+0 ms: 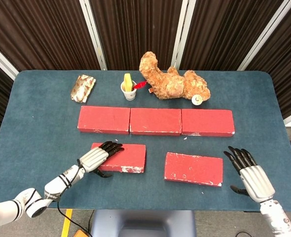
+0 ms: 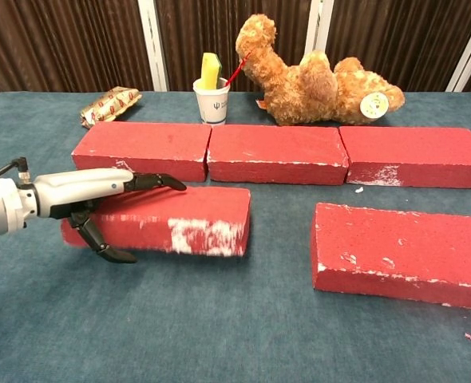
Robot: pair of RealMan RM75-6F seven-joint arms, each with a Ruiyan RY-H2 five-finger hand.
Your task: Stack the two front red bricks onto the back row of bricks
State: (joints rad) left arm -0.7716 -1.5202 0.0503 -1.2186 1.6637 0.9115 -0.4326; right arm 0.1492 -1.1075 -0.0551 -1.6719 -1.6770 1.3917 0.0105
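Chest view shows the left hand (image 2: pixel 100 195) clamped on the left end of the front left brick (image 2: pixel 180 219), fingers laid over its top and thumb hooked under the near edge, with the near side tipped up off the desk (image 2: pixel 219 335). I judge the brick stiff, fairly heavy and rough enough not to slip; its chipped white edges suggest it crumbles at the corners, so a hold nearer the middle would carry it better than one end. Behind it lies the back row of bricks (image 2: pixel 277 153), three end to end. The front right brick (image 2: pixel 403 251) lies flat and untouched. Head view has the right hand (image 1: pixel 251 175) empty, fingers spread, just right of that brick. Whether the thumb truly bears the weight is hard to make out
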